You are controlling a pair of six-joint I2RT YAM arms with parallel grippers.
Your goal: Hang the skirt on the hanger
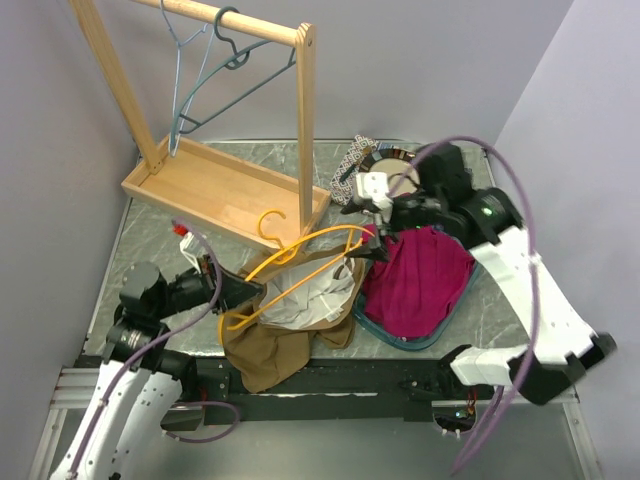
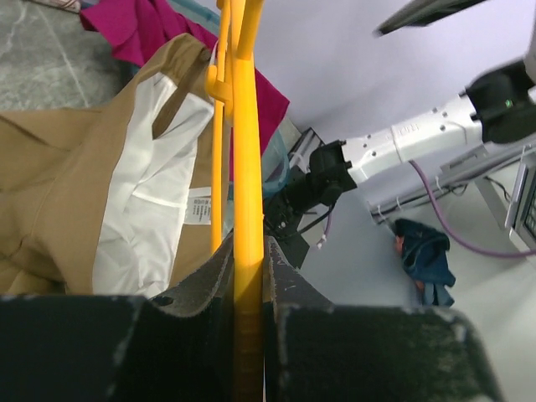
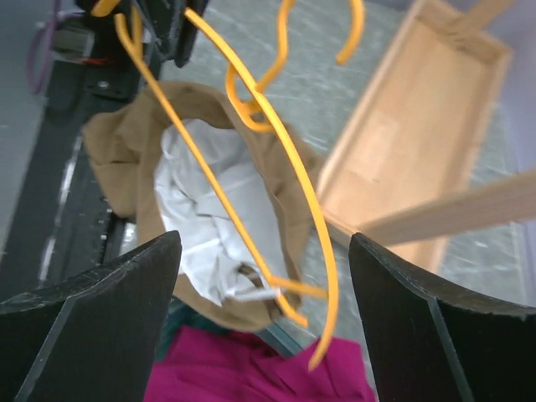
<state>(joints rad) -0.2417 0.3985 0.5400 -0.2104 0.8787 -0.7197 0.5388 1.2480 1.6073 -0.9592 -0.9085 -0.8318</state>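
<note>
tan skirt point(image 2: 50, 193), yellow hanger point(image 2: 247, 167) — small white label point(image 2: 199, 205), print seemingly unreadable

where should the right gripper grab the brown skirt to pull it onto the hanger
Probably the waistband rim of the skirt near the free tip of the hanger, from above: the rim gapes around the white lining there, and the left gripper holds the other end.

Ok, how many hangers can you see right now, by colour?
yellow hanger: 1
light blue hanger: 1
dark teal hanger: 1
Total: 3
</note>
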